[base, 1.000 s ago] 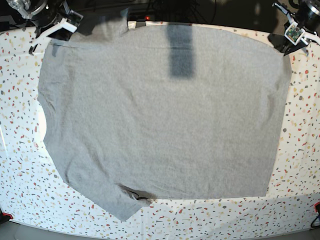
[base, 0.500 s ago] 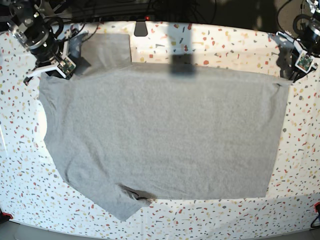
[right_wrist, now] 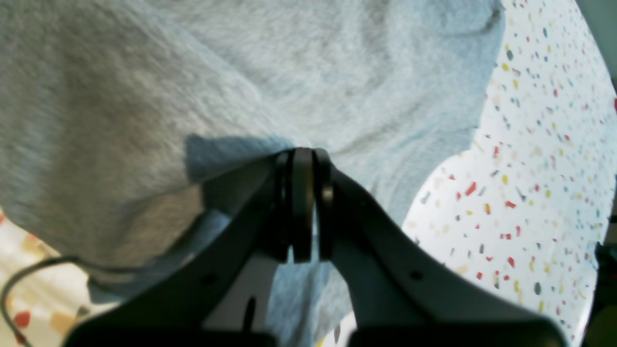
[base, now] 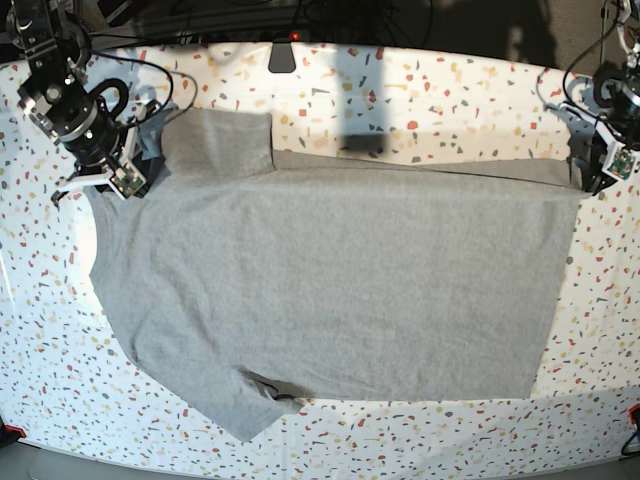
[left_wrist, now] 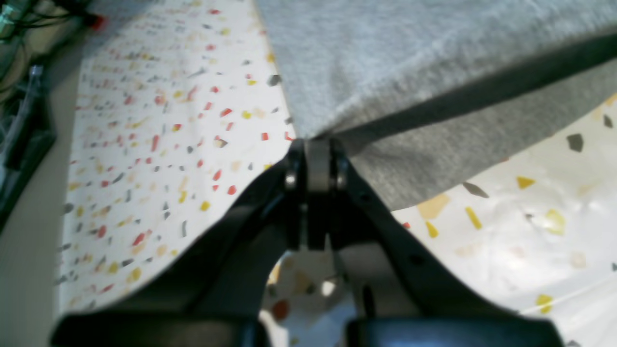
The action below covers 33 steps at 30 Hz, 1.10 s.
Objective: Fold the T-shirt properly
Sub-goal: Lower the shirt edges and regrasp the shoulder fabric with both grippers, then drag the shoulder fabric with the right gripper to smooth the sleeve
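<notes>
the t-shirt is pinched at its far edge by both clenched end effectors, left and right.

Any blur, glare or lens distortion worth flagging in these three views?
Base view: fisheye bowing of the speckled terrazzo table, a dark shadow bar near its far edge. Left wrist view: shut black left gripper soft, glare on the tabletop. Right wrist view: large heather-grey cotton T-shirt bluish and blurred near the shut right gripper.
</notes>
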### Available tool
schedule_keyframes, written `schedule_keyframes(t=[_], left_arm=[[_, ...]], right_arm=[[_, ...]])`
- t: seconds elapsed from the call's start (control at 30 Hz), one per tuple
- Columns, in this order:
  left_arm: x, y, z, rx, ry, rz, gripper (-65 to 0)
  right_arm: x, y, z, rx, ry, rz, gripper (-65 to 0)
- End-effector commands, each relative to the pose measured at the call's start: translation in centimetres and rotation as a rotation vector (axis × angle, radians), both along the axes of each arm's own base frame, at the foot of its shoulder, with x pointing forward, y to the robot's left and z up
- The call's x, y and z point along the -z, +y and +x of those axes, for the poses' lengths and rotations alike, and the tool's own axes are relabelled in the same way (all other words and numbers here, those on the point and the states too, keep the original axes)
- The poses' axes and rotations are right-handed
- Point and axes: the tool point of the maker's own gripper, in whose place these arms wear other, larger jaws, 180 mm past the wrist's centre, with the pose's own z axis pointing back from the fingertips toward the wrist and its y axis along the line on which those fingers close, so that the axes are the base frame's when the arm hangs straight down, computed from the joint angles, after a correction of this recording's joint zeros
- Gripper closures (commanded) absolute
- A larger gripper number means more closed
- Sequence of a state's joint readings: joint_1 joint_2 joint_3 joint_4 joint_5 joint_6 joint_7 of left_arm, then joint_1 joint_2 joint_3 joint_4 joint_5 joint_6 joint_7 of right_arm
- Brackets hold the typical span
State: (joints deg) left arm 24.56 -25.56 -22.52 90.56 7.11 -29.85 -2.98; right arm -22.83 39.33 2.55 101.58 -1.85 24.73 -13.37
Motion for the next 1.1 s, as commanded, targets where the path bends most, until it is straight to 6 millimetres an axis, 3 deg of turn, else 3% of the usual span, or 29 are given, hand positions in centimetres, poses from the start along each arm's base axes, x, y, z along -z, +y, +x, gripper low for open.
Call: schedule_keyframes(t=[0.0,0.2,0.4,0.8,0.83,0.97,1.03,1.07], left_arm=[[-1.2,0.4,0.9,0.005,-0.044,0.0,0.0],[0.5,0.2,1.5,0.04,0.001,0.061,0.0],[0.6,-1.6,2.8,0.087,-0.008,0.055,0.0],[2.2,0.3,4.0,0.02,0.054,0.067,0.0],[2.3,0.5,3.9,0.015,0.063,0.072,-1.0],[3.4,2.1,3.3,-0.059,0.132,0.123,-19.7],[3.5,3.9,3.2,-0.145,0.144,0.167,-23.7],[3.4,4.6,3.2,-0.182,0.145,0.186,-24.1]], right_arm=[[-1.0,-0.2,1.1,0.008,-0.043,0.017,0.0],[0.4,-0.5,2.2,0.051,-0.018,0.073,0.0],[2.0,-1.4,2.5,0.078,0.019,0.07,0.0],[2.5,-1.8,2.4,0.089,0.029,0.068,0.0],[2.5,-1.8,2.4,0.089,0.029,0.068,0.0],[2.3,-1.6,2.5,0.096,0.03,0.102,0.0],[2.2,-1.3,2.5,0.106,0.031,0.145,0.0],[2.1,-1.2,2.5,0.105,0.03,0.15,-4.3]])
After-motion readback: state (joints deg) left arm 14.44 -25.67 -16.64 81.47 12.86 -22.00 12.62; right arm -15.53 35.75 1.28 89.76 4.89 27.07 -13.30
